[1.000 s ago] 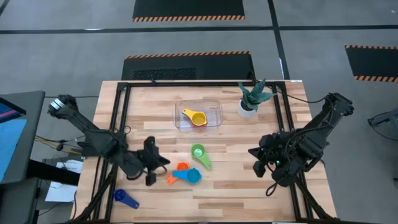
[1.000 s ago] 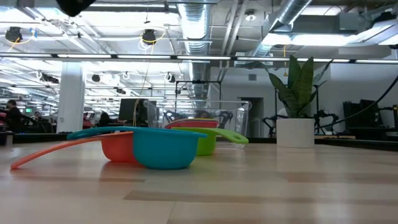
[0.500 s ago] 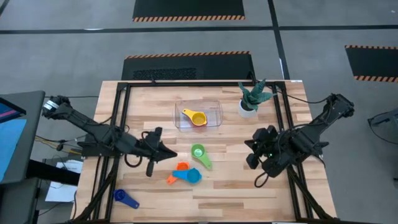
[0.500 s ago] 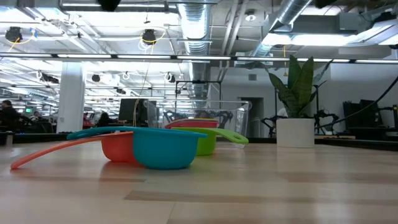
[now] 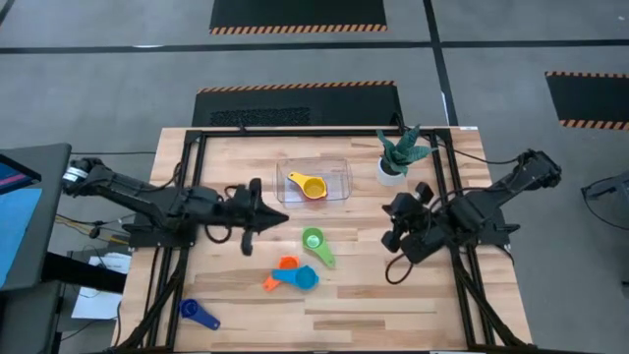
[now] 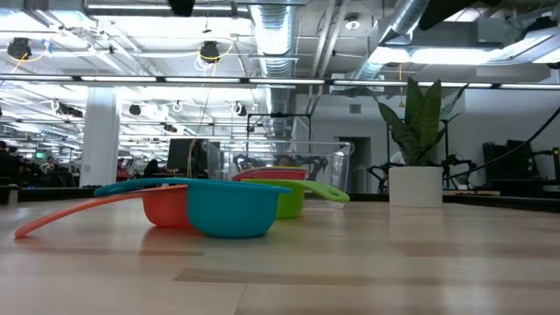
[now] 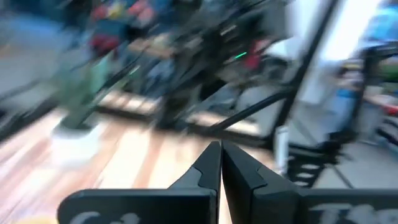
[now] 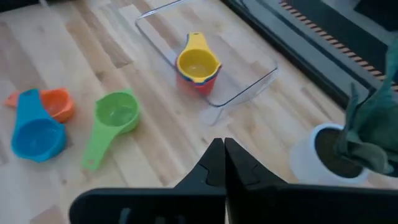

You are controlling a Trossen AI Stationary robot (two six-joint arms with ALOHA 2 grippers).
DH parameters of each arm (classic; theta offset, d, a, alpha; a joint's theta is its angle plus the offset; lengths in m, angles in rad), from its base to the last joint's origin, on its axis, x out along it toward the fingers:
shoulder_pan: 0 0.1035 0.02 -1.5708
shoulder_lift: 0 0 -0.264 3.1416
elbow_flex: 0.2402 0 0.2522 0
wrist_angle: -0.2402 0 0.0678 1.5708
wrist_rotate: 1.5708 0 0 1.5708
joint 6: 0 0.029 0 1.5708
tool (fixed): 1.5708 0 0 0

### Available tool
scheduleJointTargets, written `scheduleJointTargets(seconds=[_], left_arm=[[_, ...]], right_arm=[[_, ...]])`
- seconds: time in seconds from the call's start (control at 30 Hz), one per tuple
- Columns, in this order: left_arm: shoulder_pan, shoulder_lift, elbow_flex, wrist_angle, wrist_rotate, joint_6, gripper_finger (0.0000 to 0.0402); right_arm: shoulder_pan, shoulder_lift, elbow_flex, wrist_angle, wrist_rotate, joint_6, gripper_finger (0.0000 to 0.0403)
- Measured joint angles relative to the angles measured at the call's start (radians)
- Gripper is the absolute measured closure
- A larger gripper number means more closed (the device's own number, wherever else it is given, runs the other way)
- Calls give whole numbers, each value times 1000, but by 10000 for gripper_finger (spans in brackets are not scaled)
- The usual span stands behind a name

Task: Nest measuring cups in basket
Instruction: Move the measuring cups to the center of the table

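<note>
Near the table's far-middle we see the clear basket [image 5: 314,181] w/ a yellow cup [image 5: 314,187] sitting in a red cup [image 8: 200,81]; the red one shows only as a rim under the yellow in the right wrist view. Basket is otherwise bare inside. Just right of it stands a white pot [image 5: 391,171] w/ a green plant, apart from the basket.

Out on the wood: green cup [image 5: 314,242] lies nearer us than the basket, handle pointing toward the near-right. Orange cup [image 5: 286,265] & teal cup [image 5: 302,277] lie touching, just beyond the green one toward the near edge. Dark blue cup [image 5: 198,314] sits alone by the near-left corner, well apart from the rest.

Left gripper [image 5: 269,217] hangs over the table left of the green cup, fingers [image 7: 210,167] pressed together, nothing in them. Right gripper [image 5: 390,218] hangs right of the green cup, fingers [image 8: 217,163] also pressed together, empty.

Room: open wood btwn the two grippers around the green cup, plus a wide bare strip along the near edge & the right side.

Hard to make out: left wrist view is smeared, so only the pot & table frame read. Low view catches basket, green, orange & teal cups; the teal one covers much of the orange. We count six cups, not seven.
</note>
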Motion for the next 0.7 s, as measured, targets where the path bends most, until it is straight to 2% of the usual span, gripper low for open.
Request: scheduleJointTargets(seconds=[0.13, 0.23, 0.4, 0.57, 0.7], left_arm=[[56, 42, 0, -182, -111, -192, 401], [79, 110, 3, -196, -123, -245, 401], [77, 282, 89, -241, 5, -195, 401], [36, 433, 209, -480, 179, -151, 401], [-15, 479, 236, -570, 224, -184, 401]], right_arm=[[-52, 14, -17, 8, -22, -53, 385], [-90, 12, -35, 10, -82, -73, 376], [-143, 14, -98, 73, -199, -71, 390], [-166, 24, -110, 88, -223, -21, 392], [-181, 38, -109, 86, -222, -19, 386]])
